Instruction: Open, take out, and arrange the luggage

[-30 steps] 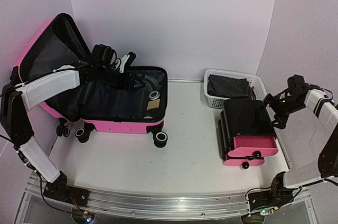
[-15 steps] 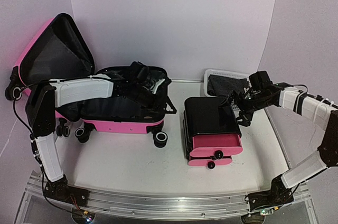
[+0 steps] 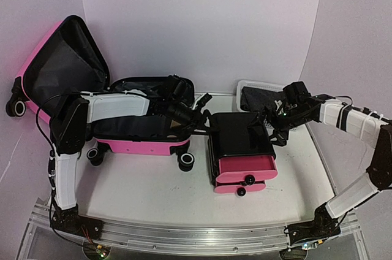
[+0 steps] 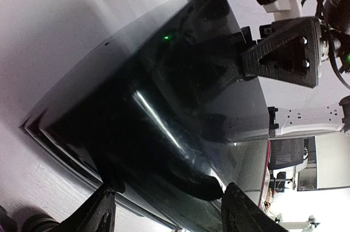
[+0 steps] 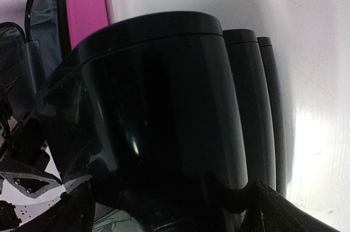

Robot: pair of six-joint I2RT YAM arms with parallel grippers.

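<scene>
The hot-pink luggage (image 3: pixel 141 144) lies open at the left, its black-lined lid (image 3: pixel 61 64) standing up; its pink shell shows in the right wrist view (image 5: pixel 85 2). My left gripper (image 3: pixel 199 116) is open at the left rear of the black cabinet with pink drawers (image 3: pixel 242 137). In the left wrist view the gripper (image 4: pixel 172 213) faces the cabinet's glossy top (image 4: pixel 164 106), one finger on each side. My right gripper (image 3: pixel 269 122) is open at the cabinet's right rear; in its own view the gripper (image 5: pixel 175 215) straddles the cabinet's rounded edge (image 5: pixel 164 106).
A white mesh basket (image 3: pixel 245 84) with dark cloth stands behind the cabinet at the back right. The left arm reaches across the open luggage. Bare white table lies in front of the luggage and cabinet. The suitcase wheels (image 3: pixel 186 162) sit near the cabinet's left side.
The cabinet has slid left from the right side to the middle, with my right gripper behind it. My left gripper has come out over the luggage rightward to the cabinet.
</scene>
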